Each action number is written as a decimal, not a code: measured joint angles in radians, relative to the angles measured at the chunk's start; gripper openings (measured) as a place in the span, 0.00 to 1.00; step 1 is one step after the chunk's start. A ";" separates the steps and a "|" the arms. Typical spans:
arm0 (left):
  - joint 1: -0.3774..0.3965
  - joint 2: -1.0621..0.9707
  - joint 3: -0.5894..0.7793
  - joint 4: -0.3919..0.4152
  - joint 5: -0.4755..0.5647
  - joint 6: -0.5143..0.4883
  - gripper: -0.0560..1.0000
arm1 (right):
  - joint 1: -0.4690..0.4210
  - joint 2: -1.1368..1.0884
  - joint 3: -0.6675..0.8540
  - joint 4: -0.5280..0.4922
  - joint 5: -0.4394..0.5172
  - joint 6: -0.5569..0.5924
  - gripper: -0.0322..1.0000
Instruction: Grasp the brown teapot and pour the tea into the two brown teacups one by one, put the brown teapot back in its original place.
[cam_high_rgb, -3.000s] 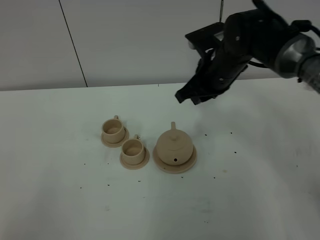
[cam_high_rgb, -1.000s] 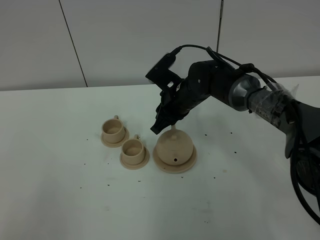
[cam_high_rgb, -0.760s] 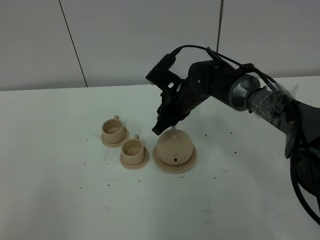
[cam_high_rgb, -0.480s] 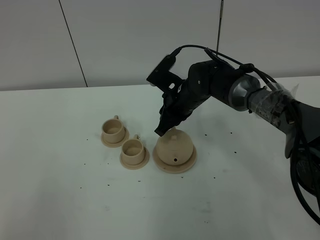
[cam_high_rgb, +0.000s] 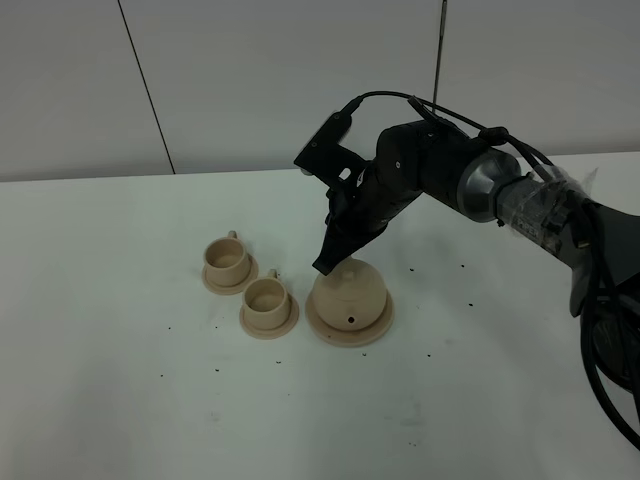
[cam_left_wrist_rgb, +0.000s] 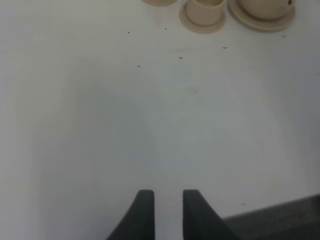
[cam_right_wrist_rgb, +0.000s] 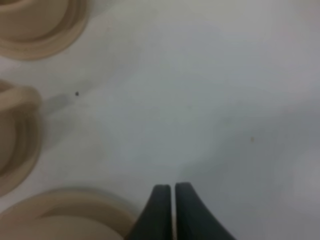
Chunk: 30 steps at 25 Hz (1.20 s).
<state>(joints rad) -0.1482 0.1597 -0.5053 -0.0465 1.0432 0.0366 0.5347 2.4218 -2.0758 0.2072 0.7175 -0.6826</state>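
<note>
1. A plain white desk with small dark specks stands before a pale panelled wall.
2. The brown teapot sits on its large saucer, just beside the two brown teacups. Each cup has its own small saucer.
3. The long axis of the pot runs from near to far in the high view: the spout faces the camera and the loop handle is on the far side.
4. The right tool hangs at that far side, over the handle. Its fingers are closed on the handle, and a thin sliver of it is seen between them.
5. The left tool is well apart from the pot, over bare desk. Its fingers are a little spread and empty.
6. I judge the right arm to be the nearer one, and it already has the handle between its fingers.
</note>
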 joint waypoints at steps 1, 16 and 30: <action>0.000 0.000 0.000 0.000 0.000 0.000 0.26 | 0.000 0.001 -0.001 0.001 0.000 -0.001 0.03; 0.000 0.000 0.000 0.000 0.000 0.000 0.27 | 0.000 0.021 -0.002 -0.012 0.006 -0.001 0.02; 0.000 0.000 0.000 0.000 0.000 0.000 0.27 | 0.000 0.021 -0.004 -0.063 0.070 0.002 0.02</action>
<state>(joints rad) -0.1482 0.1597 -0.5053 -0.0465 1.0432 0.0366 0.5347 2.4431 -2.0799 0.1446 0.7878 -0.6806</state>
